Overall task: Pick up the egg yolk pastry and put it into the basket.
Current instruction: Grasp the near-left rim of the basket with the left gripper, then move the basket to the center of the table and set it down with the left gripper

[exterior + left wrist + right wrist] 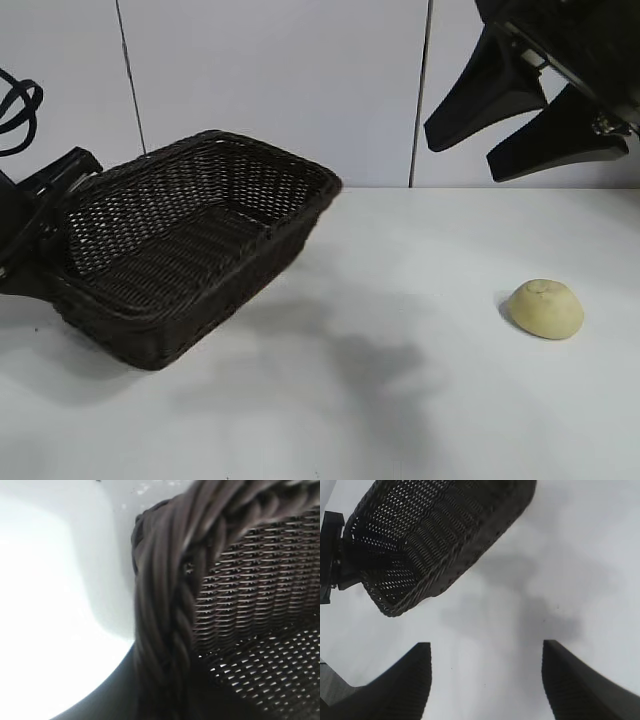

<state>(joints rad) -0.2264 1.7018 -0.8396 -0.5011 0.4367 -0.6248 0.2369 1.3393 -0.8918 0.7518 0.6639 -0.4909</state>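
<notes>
Two-arm pick-and-place, one instant. At the left of the table your left gripper (45, 215) was clamped on the braided rim of the large rectangular dark brown woven wicker basket (190, 245), judging by how the basket sat: it was tilted over the white table (380, 400), with its mouth tipped toward the exterior camera. That tilt probably served to present the opening to the other arm. The small pale yellow dome-shaped egg yolk pastry (545, 308) lay alone on the table at the right, well apart from the basket and untouched. Your right gripper (530, 125) hung high above the pastry with jaws spread wide and nothing between them.

The exterior view alone showed the pastry. The left wrist view showed the basket's rim (165, 625) and inner weave at close range; the fingers themselves were dark blurs at the bottom, on either side of the rim. The right wrist view showed the spread fingertips (405, 675), bare table between them, and the tilted basket beyond.
</notes>
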